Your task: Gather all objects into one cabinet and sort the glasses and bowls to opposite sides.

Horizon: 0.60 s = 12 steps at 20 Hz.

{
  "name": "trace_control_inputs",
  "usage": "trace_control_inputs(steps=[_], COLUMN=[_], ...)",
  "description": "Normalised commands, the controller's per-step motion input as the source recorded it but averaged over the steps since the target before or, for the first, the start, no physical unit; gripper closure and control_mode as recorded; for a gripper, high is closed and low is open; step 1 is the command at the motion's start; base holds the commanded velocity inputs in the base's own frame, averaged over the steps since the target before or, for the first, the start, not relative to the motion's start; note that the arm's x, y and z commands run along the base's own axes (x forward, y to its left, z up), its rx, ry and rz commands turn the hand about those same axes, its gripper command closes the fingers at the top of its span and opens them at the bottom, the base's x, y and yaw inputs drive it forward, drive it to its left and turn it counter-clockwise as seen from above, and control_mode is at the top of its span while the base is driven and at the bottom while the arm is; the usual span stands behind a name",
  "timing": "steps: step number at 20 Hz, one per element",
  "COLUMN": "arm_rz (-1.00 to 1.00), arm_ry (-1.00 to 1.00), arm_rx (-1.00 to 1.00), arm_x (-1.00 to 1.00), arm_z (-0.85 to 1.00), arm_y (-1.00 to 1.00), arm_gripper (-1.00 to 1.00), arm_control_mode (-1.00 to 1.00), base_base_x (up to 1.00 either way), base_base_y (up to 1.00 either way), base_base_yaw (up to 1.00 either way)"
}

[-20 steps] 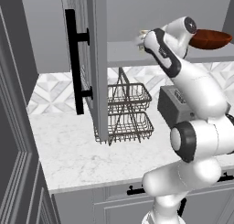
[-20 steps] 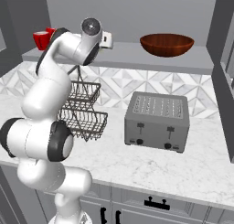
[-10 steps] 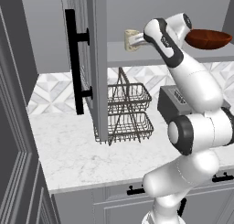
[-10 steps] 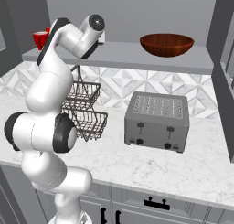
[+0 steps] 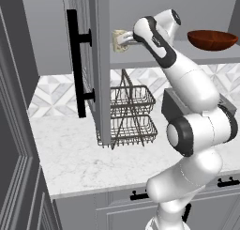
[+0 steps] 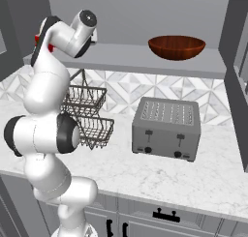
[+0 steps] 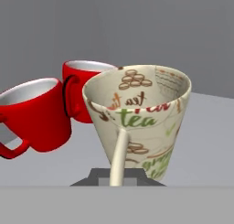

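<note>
Now cream cup [image 7: 139,122] reads "tea"; gripper [image 5: 125,41] clenched on it, moved left along shelf [image 5: 154,61] vs earlier, by red cups [image 7: 34,113].

Cream lettered cup [image 7: 139,122], glossy red cups [image 7: 34,115]

Glazed ceramic on the cream patterned cup [image 7: 142,122], smooth with a soft sheen — printed lettering over it. Glossy red glaze on the two red cups [image 7: 34,115], white inside. Wood-like grain, dark reddish-brown and satin, on the bowl [image 6: 177,46]. Matt grey paint on the cabinet shelf [image 6: 126,57]. Thin dark metal wire in the two-tier basket [image 5: 129,118]. Brushed metal on the toaster [image 6: 167,129]. Polished white marble, faintly veined, across the counter [image 6: 160,175] — matt black on the door handle [image 5: 75,60].
</note>
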Motion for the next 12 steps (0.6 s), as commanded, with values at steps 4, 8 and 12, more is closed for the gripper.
trace_control_inputs(steps=[4, 8, 12], arm_rz=[0.0, 0.0, 0.0], arm_ry=[0.0, 0.02, 0.04], arm_rx=[0.0, 0.0, 0.0], arm_x=[0.12, 0.18, 0.24], arm_z=[0.0, 0.0, 0.0], arm_y=[0.47, 0.46, 0.04], arm_gripper=[1.0, 1.0, 1.0], arm_control_mode=[-1.0, -1.0, -1.0], base_base_x=[0.0, 0.0, 0.0], base_base_y=[0.0, 0.0, 0.0], base_base_yaw=[0.0, 0.0, 0.0])
